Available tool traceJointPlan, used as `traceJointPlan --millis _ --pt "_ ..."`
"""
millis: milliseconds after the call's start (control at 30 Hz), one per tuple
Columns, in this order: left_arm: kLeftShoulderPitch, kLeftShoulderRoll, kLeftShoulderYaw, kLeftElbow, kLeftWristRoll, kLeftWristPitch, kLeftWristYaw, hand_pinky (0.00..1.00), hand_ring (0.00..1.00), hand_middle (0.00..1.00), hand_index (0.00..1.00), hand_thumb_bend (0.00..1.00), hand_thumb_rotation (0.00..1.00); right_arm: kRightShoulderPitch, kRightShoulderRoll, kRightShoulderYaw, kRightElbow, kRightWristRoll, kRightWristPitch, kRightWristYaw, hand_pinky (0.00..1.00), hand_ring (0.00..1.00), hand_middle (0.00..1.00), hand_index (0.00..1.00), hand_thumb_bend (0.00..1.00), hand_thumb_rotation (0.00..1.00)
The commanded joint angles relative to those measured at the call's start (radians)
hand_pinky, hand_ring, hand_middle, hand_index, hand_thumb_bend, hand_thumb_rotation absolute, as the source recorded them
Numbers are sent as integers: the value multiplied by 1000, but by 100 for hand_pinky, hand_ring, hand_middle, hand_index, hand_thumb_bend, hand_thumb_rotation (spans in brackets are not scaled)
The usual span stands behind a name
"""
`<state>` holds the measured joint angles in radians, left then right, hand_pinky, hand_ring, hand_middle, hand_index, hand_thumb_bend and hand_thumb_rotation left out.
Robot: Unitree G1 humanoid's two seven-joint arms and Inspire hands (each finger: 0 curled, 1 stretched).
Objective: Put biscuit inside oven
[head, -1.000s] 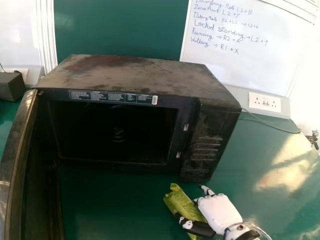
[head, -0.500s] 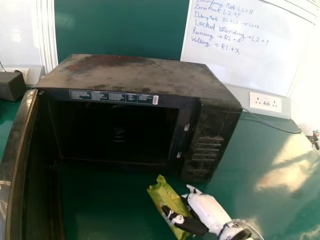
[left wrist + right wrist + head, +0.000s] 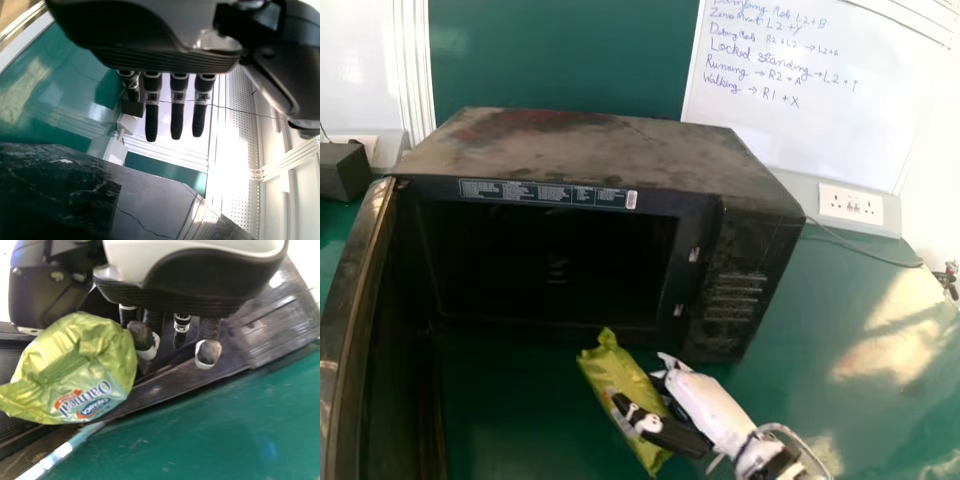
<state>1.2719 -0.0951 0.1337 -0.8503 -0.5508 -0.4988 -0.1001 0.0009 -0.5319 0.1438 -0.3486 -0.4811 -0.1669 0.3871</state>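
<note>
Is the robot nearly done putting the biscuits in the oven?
Not yet, but it's partway there. Done: the oven door is open. Happening now: the right hand holds the green biscuit packet in front of the oven. To do: the packet is outside, so it has to go in through the opening and be let go.

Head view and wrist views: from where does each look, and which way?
Head view: on the head, looking forward and down at the oven; shows the right robot hand.
Left wrist view: at that wrist, looking along the left robot hand towards the box.
Right wrist view: at that wrist, looking along the right robot hand to the packet and table.
Head and right wrist views share that hand and packet.
</note>
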Motion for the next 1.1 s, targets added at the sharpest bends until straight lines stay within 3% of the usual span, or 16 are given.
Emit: traceJointPlan --millis 0,467,1067 --pt "-10 -22 7 12 13 -12 -1 78 77 81 82 95 98 -30 19 22 -10 -15 9 -4 0 0 0 26 40 0" --pt "0 -27 -12 27 25 -44 -20 79 79 82 83 91 98 -180 118 133 33 -65 73 7 0 0 0 28 36 0" --pt "6 -21 -21 43 18 -65 -37 75 76 81 81 86 91 -354 219 189 193 -121 59 -81 0 0 0 29 34 0"
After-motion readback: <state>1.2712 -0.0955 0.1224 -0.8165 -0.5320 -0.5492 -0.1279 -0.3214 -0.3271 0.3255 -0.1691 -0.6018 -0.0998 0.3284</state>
